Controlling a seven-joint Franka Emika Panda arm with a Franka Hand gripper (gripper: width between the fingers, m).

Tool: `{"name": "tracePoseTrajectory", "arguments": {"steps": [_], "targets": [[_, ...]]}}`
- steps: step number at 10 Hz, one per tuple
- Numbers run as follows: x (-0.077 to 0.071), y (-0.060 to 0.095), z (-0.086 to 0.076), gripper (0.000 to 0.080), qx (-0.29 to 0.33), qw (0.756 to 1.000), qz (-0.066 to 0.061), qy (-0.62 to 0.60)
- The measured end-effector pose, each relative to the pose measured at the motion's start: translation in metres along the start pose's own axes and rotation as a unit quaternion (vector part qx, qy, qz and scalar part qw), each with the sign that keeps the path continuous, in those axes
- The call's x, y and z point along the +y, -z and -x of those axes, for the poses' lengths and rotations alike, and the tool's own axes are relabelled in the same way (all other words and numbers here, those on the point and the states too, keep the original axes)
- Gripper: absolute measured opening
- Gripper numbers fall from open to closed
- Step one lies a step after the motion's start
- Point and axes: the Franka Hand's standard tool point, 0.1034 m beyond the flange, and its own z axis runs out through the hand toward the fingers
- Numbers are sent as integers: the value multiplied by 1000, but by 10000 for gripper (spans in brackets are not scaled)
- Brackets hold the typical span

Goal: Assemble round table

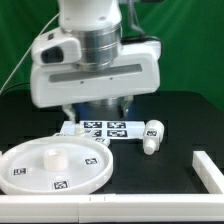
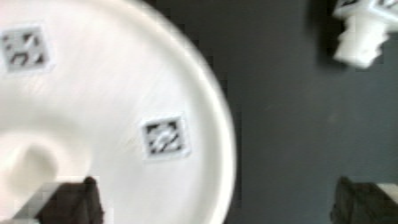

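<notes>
I've got the hand (image 2: 217, 203) wide open, gripping nothing. In the wrist view one finger (image 2: 71, 200) is over the large white plastic disc with raised rim (image 1: 55, 165), the other is over the black desk (image 1: 160, 178), and the disc's edge runs between them. The disc lies flat on the desk at the exterior view's left, with black-and-white square tags (image 2: 164, 138) on its face. The short white cylindrical leg (image 1: 152, 136) sits apart from the disc, just beside the marker board (image 1: 105, 128). A white bar (image 1: 210, 168) lies at the exterior view's right.

Exterior wide; wrist close above disc (image 2: 107, 90)
</notes>
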Motion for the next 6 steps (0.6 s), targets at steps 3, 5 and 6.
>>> {"name": "tracePoseTrajectory", "arguments": {"steps": [3,5,6], "targets": [[0,-1,2,649,5,1000,2,0],[21,-11,-3,649,30,998,18,56],[36,-18,-3,649,36,996,25,73]]}}
